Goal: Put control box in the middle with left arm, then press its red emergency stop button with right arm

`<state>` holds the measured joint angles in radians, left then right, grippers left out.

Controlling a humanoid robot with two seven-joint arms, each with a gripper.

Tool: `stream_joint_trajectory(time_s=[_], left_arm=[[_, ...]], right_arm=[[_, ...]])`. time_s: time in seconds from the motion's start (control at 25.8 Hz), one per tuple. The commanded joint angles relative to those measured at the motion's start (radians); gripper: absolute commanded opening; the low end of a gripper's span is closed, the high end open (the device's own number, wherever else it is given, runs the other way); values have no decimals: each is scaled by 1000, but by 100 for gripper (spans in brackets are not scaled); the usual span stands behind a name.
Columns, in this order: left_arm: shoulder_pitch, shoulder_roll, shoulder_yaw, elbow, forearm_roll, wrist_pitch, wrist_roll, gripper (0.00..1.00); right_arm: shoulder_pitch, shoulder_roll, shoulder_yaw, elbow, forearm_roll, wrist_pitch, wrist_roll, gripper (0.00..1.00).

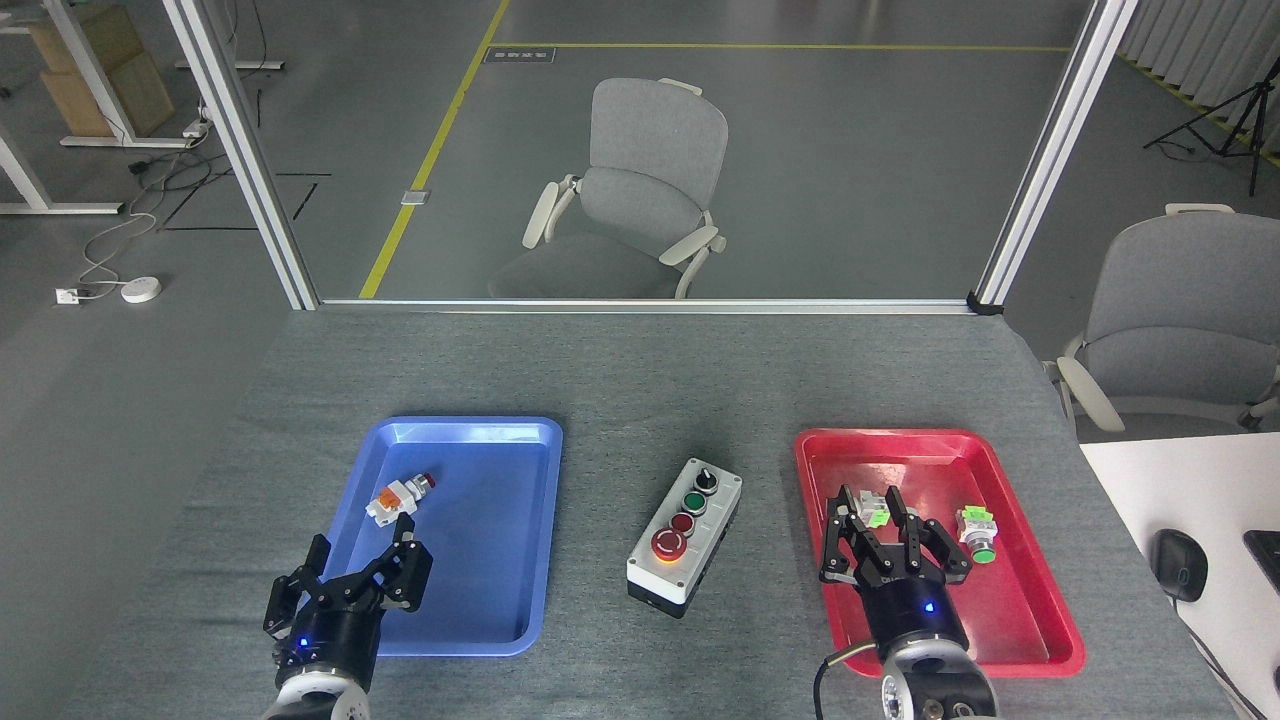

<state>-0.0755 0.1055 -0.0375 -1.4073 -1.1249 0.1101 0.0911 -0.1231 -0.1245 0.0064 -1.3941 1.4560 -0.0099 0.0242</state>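
Control box (686,535): on the grey surface (640,380), between the blue tray (535,500) and the red tray (1010,600), touched by neither arm.
Red emergency stop button (668,544): at the box's near end (on a yellow ring).
Left gripper (350,570): jaws wide, holding nothing, over the blue tray's near-left edge.
Right gripper (890,535): jaws wide, empty, over the red tray.

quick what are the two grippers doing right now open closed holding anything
Left gripper: open, holding nothing.
Right gripper: open, holding nothing.
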Motion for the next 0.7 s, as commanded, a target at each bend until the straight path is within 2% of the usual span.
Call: stream_joint_trajectory(time_s=[0.0, 0.16, 0.54, 0.66], left_arm=[[0, -1, 1, 1, 0, 3, 7, 99], [-1, -7, 5, 4, 11, 11, 7, 99], [-1, -7, 5, 7, 13, 11, 7, 99], [-1, -7, 5, 7, 11, 11, 7, 99]], right_arm=[[26, -23, -37, -11, 0, 2, -4, 87], [56, -26, -59, -39, 0, 1, -4, 96], [71, -56, -103, -62, -6, 1, 6, 98], [72, -72, -100, -72, -68, -9, 8, 98]])
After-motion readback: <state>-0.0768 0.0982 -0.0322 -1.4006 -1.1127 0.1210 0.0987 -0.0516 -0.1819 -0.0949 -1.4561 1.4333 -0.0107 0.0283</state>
